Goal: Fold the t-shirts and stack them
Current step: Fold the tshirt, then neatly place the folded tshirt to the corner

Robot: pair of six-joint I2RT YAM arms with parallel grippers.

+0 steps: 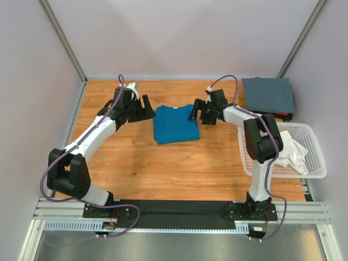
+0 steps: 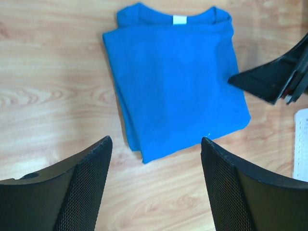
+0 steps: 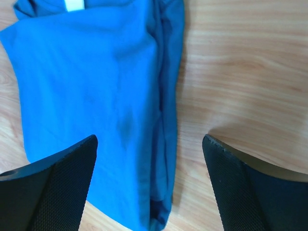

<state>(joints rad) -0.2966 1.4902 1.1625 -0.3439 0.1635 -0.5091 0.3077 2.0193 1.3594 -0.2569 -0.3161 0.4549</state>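
The teal-blue t-shirt [image 1: 175, 124] lies folded into a rectangle on the wooden table, collar toward the back; it also shows in the left wrist view [image 2: 175, 79] and the right wrist view [image 3: 96, 96]. My left gripper [image 1: 144, 109] is open and empty above the table just left of it [image 2: 155, 144]. My right gripper [image 1: 197, 113] is open and empty over the shirt's right edge [image 3: 150, 142]. The slate grey t-shirt [image 1: 267, 95] lies folded at the back right. The white t-shirt [image 1: 291, 152] lies crumpled in the basket.
A white plastic lattice basket [image 1: 315, 166] stands at the right edge of the table. White walls close the back and sides. A black rail [image 1: 179, 209] runs along the near edge by the arm bases.
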